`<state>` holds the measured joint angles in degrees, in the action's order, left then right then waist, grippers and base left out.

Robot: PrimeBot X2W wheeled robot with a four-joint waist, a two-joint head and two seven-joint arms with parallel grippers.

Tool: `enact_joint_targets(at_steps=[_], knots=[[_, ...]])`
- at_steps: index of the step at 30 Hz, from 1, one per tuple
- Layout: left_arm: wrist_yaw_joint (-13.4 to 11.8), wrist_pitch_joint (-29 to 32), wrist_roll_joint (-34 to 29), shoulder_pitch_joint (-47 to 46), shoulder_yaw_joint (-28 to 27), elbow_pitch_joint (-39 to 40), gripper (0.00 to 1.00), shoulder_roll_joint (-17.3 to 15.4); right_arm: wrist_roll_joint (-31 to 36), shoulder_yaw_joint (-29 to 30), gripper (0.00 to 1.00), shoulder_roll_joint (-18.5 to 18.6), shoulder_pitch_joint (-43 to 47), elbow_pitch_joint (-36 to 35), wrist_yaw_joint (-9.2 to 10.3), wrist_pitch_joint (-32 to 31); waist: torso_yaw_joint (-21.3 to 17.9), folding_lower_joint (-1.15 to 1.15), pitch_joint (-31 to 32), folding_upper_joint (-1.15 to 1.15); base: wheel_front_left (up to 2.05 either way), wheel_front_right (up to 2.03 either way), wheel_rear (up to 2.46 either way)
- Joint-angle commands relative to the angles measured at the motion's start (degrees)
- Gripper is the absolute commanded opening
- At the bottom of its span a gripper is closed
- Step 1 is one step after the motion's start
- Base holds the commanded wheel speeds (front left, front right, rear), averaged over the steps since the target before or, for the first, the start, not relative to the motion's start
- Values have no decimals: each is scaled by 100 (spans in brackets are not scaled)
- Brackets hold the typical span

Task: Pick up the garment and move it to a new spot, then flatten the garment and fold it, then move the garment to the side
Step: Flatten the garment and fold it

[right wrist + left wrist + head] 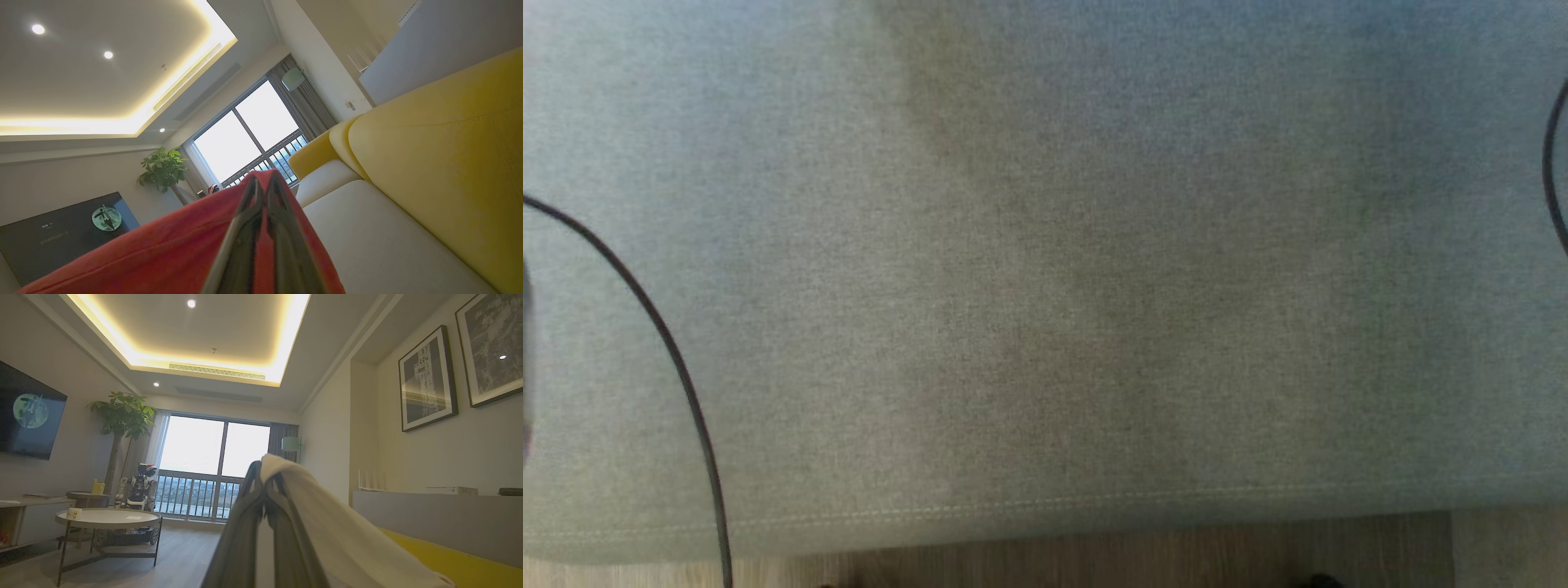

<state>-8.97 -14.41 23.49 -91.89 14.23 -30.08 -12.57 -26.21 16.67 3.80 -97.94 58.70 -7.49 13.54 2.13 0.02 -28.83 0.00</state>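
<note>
Then, left gripper (264, 488): was pinched shut on cream cloth (351, 539).
Right gripper (263, 188): was pinched shut on red garment (163, 253).
Yellow sofa (433, 147): stood alongside.

Grey-green woven upholstered surface (1045, 286), 1 stitched seam (1045, 502) along its near edge; pale wood floor (1143, 555) below

Our head view is dim and soft, with a broad shadow crossing the grey upholstery (1045, 286). In our wrist views the window (212, 445) blows out white, the cove light (204, 360) glows warm, straight lines bow, and the left gripper (262, 477) blurs up close.
</note>
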Motion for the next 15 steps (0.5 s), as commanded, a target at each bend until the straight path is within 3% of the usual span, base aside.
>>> enact_joint_targets(at_steps=[1, 9, 12, 15], knots=[[90, -35, -95, -304, -27, 48, 0, -215, -87, -77, 0, -91, -348, -176, 0, 88, -15, -2, -99, 0, 0, 0, 0], [519, -57, -235, 492, 158, -281, 0, -25, -447, -350, 0, -92, 580, 139, 0, 134, 75, -2, -216, 0, 0, 0, 0], [797, -57, -172, 1323, 290, -368, 0, 167, -1266, -415, 0, -92, 1178, 424, 0, -532, 222, -2, -104, 0, 0, 0, 0], [1073, -58, -128, 2216, 417, -408, 0, 204, -1394, -636, 0, 71, 1974, 513, 0, -897, 275, -2, 83, 0, 0, 0, 0]])
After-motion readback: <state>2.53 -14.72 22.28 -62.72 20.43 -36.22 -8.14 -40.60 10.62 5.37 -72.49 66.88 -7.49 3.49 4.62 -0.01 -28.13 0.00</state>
